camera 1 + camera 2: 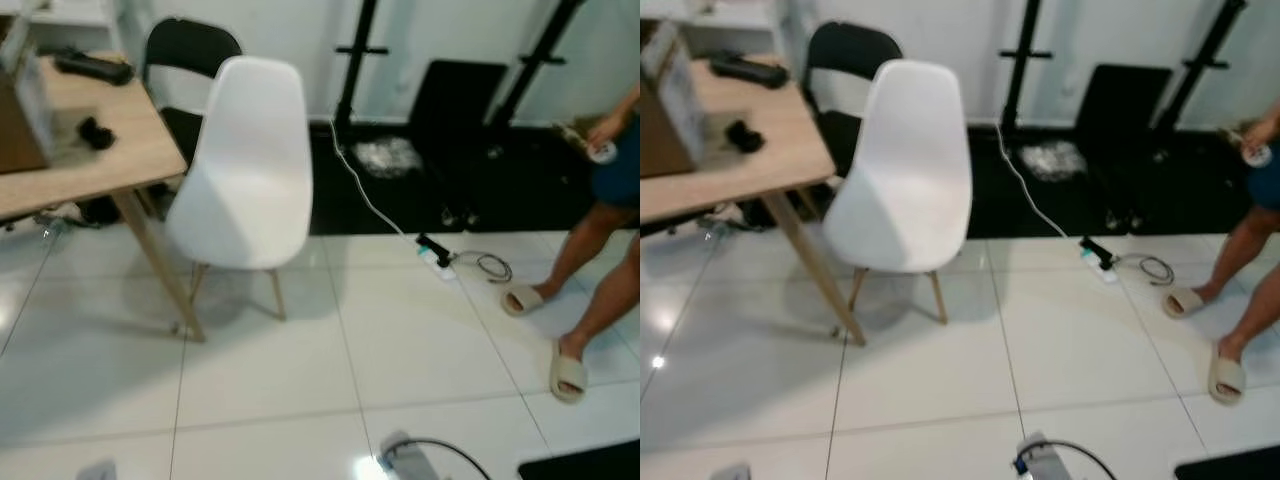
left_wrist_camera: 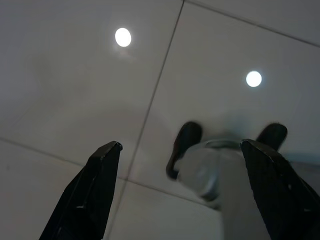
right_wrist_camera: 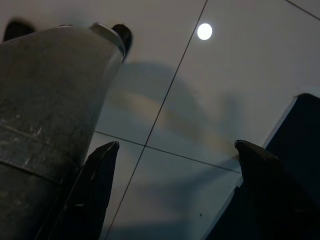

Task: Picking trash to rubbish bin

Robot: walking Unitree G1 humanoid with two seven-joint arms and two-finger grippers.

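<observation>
Left eye view puts us on white floor tiles (image 1: 420, 370) facing a white chair (image 1: 245, 170) beside a wooden table (image 1: 90, 150), with a black chair (image 1: 185, 55) behind it. Further off, on the dark floor near the black stand legs, lies a crumpled clear wrapper (image 1: 385, 155) (our best guess at the trash, though it is blurred). A white cable runs down to a power strip (image 1: 435, 255), and a person's legs in sandals (image 1: 565, 370) stand at our right.

No rubbish bin can be made out from where we stand.

Both arms hang low. Our left gripper (image 2: 182, 190) has its fingers spread wide over bare tile, holding nothing; our right gripper (image 3: 175, 190) is likewise wide apart and empty, with our own leg beside it.

We judge this the searching and approach step: nothing is picked yet. Next we would walk past the chair toward the wrapper, mind the cable and the person, then bend to reach.
</observation>
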